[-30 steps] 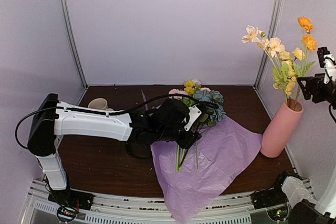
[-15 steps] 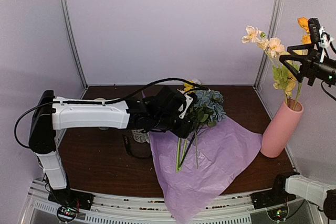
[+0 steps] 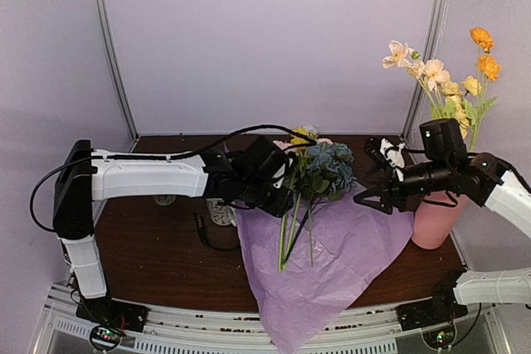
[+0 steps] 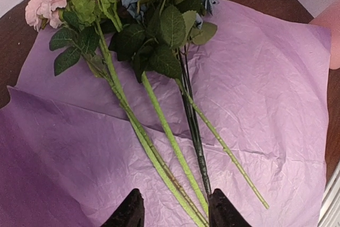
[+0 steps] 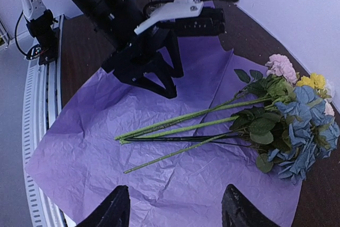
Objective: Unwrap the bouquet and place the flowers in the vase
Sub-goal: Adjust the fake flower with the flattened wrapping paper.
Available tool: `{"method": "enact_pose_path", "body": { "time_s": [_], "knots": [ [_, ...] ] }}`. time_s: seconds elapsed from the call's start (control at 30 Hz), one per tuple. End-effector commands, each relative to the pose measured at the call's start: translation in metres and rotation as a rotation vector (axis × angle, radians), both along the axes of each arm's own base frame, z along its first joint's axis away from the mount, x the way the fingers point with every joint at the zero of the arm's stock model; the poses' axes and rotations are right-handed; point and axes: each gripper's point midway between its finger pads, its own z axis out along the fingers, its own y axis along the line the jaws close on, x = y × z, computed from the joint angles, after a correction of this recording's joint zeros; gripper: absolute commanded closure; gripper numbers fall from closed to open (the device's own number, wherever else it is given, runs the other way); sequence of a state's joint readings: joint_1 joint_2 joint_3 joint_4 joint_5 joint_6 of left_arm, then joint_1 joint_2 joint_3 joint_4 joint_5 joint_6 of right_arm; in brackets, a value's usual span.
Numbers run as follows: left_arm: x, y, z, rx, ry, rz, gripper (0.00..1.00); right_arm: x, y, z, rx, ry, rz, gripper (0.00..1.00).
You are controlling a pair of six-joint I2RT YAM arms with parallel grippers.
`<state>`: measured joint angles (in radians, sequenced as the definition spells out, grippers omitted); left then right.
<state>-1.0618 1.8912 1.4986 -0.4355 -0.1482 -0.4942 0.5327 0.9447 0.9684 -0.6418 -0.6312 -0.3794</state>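
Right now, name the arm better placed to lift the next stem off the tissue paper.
Probably left. The left end effector sits at the lower ends of the stems, fingers open either side. The right end effector hangs open above the tissue paper, farther off, though nearer the vase.

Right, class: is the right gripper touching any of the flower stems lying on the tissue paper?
Apart. Right wrist view: bare paper lies between the right gripper and the nearest stem.
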Motion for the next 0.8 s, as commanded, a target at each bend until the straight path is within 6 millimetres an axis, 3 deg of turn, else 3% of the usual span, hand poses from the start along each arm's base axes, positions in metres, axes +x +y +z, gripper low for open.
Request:
{"method": "enact_pose_path", "body": {
  "time_s": [0.0, 0.07, 0.17, 0.43, 0.77],
  "knots": [
    [-0.002, 0.001, -0.029, 0.013, 0.111, -0.003, 0.56, 0.024, 0.004, -0.044, -0.006, -0.077, -0.056, 0.40],
    [-0.006, -0.006, -0.033, 0.005, 0.141, -0.028, 0.54, 0.025, 0.003, -0.061, -0.038, -0.065, -0.048, 0.40],
    [-0.016, -0.022, -0.033, -0.039, 0.208, -0.090, 0.52, 0.042, -0.002, -0.059, -0.055, -0.077, -0.134, 0.40],
    [-0.038, -0.059, -0.045, -0.137, 0.364, -0.130, 0.54, 0.054, -0.009, -0.072, -0.101, -0.099, -0.193, 0.39],
    [-0.045, -0.070, -0.084, -0.097, 0.480, -0.101, 0.53, 0.056, -0.014, -0.068, -0.109, -0.127, -0.214, 0.37]
  ]
}}
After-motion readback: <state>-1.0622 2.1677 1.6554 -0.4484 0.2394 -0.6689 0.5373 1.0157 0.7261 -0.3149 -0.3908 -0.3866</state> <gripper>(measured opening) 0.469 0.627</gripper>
